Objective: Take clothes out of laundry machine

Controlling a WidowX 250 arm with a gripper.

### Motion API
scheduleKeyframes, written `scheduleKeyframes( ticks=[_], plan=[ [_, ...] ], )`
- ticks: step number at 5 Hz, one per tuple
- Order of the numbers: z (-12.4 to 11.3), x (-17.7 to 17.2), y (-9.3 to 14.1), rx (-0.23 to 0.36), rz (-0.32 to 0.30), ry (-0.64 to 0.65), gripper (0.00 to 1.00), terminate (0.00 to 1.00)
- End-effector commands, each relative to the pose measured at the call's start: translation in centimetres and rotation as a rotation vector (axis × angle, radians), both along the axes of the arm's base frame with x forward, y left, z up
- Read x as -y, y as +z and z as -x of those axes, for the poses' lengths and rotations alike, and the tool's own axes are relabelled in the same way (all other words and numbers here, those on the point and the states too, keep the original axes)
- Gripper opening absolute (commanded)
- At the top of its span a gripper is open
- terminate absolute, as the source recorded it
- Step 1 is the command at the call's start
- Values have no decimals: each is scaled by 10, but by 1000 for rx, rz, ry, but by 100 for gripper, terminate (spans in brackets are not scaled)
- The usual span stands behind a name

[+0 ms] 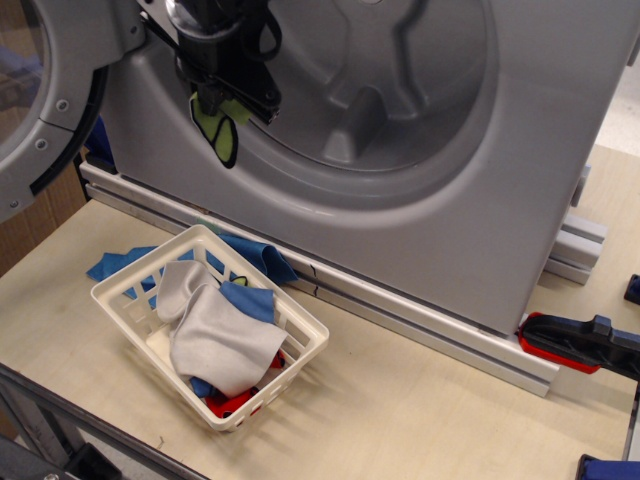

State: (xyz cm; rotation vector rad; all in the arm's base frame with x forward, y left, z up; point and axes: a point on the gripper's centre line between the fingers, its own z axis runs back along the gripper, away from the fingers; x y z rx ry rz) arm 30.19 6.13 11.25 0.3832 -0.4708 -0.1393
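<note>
The lime-green cloth with a dark trim hangs from my black gripper, which is shut on it. The gripper is at the left rim of the drum opening, just outside the drum. The laundry machine is a large grey front panel with a wide round drum and ribbed paddles. Its round glass-windowed door stands open at the left. The cloth hangs well above the basket.
A white lattice basket on the wooden table holds a light grey cloth and blue cloths. A blue cloth lies behind it. A red and black clamp sits at the right.
</note>
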Motion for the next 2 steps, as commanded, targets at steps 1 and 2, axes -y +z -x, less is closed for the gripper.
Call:
scheduleKeyframes(
  ticks=[1, 2],
  plan=[
    [54, 22, -38, -128, 178, 99, 0, 0],
    [69, 24, -67, -204, 236, 109, 0, 0]
  ],
)
